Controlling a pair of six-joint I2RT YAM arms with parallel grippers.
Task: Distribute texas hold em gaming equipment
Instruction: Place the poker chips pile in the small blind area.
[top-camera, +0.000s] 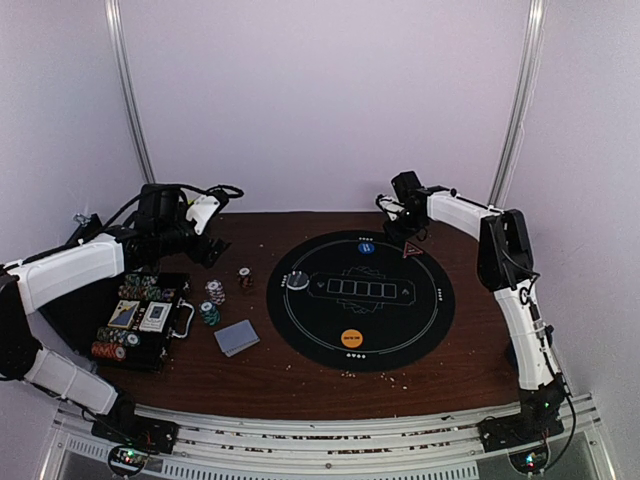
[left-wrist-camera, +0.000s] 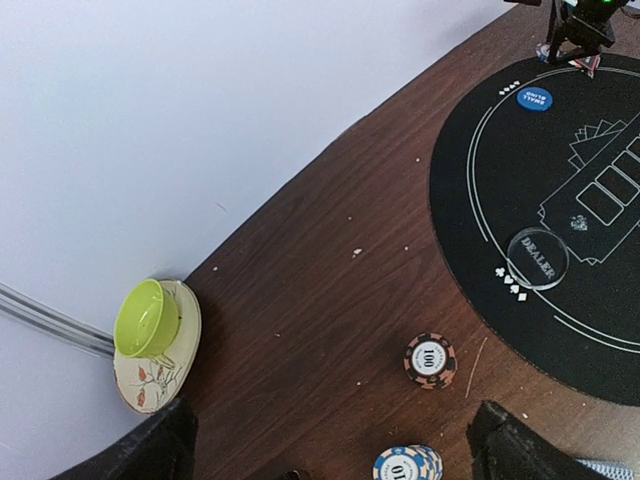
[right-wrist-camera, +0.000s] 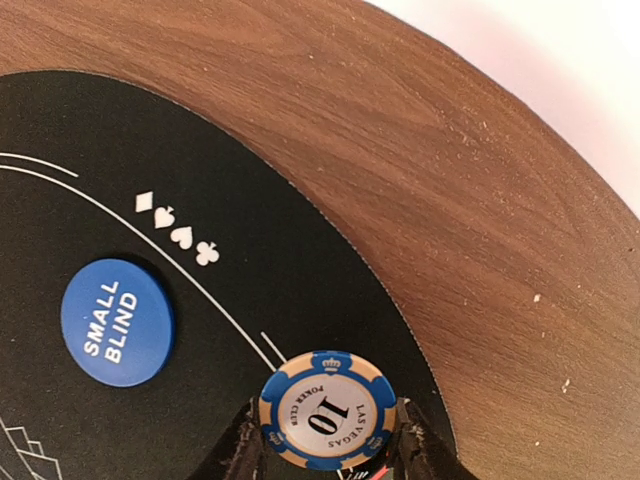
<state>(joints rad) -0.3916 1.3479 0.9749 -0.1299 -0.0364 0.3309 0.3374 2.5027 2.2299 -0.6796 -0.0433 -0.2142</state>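
- Over the far rim of the black round mat (right-wrist-camera: 300, 250), the right gripper (top-camera: 409, 243) pinches a blue-and-cream 10 chip (right-wrist-camera: 328, 410) by its edges, near the SMALL BLIND button (right-wrist-camera: 117, 322), likely as that seat's stake.
- Its arm reaches far forward, wrist tipped down.
- The left gripper (left-wrist-camera: 335, 445) hangs wide and empty above the 100 chip stack (left-wrist-camera: 430, 360) on bare wood, seemingly ready for a pick.

SMALL BLIND disc (right-wrist-camera: 117, 322), DEALER puck (left-wrist-camera: 537, 259), 10 chip (right-wrist-camera: 327, 409)

Bright, even, diffuse light; weak shadows; overhead view soft and grainy; wrist views crisper
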